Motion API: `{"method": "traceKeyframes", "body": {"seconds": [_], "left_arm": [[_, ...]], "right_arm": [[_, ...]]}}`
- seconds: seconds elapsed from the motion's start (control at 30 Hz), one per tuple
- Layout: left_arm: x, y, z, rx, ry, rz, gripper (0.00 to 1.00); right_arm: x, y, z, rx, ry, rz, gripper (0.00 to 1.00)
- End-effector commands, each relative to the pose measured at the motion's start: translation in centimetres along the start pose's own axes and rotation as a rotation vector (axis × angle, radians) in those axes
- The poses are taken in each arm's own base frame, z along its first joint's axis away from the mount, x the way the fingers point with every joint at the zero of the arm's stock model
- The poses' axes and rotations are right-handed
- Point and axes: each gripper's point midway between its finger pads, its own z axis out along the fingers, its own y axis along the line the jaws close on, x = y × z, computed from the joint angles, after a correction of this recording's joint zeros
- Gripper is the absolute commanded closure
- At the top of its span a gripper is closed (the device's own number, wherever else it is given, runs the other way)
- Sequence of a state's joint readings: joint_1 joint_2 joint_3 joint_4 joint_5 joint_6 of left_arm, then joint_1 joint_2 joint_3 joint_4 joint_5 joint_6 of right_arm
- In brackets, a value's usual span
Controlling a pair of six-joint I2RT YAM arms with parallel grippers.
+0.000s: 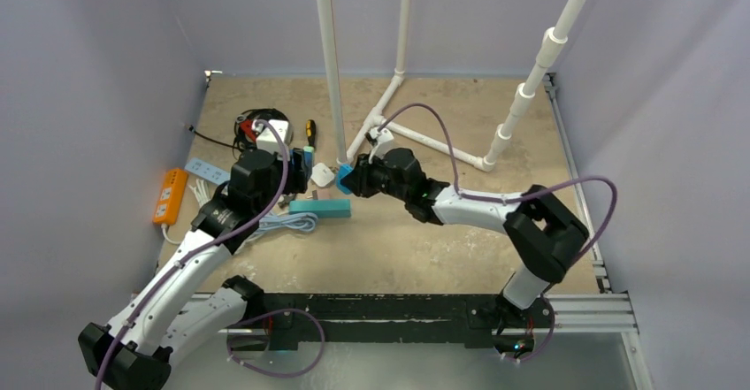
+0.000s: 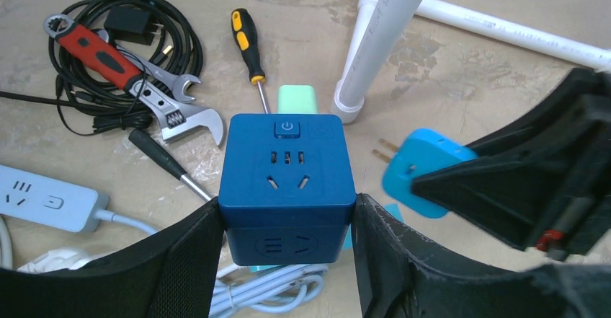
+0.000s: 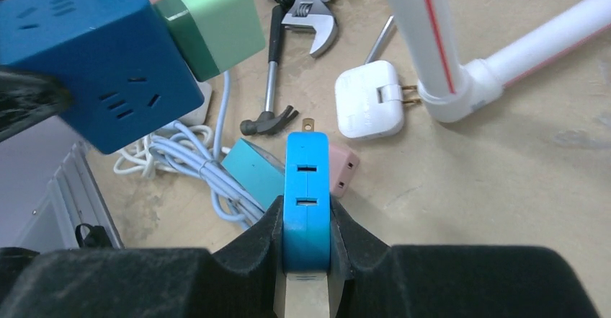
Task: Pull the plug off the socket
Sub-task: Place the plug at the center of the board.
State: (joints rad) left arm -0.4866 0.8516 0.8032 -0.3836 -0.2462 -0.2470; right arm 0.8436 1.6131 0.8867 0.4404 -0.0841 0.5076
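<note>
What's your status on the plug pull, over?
Left tool shut on dark blue cube socket. Right tool shut on light blue flat plug, prongs out of the socket. Mint green adapter sits in another face of the cube.

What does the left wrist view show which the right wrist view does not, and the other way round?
Only left wrist: the outlets of a white power strip and the red handle of a wrench. Only right wrist: a white adapter and a pink adapter. Both: the cube socket with its green plug, and the blue plug, clear of the socket.
</note>
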Motion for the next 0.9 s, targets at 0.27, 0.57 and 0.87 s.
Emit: {"method": "traceKeyframes", "body": {"seconds": [0.27, 0.57, 0.87], "left_arm": [[-3.1, 0.9, -1.1, -0.034, -0.124, -0.018, 1.00], [-3.1, -0.2, -1.0, 0.026, -0.126, -0.006, 1.00], [-3.0, -1.3, -0.9, 0.089, -0.118, 0.005, 1.00]], "right_arm": [[-2.3, 2.1, 7.2, 0.001, -0.196, 0.116, 0.97], [-1.4, 0.9, 10.2, 0.055, -0.217, 0.143, 0.67], [-0.8, 0.4, 9.6, 0.065, -0.206, 0.163, 0.39]]}}
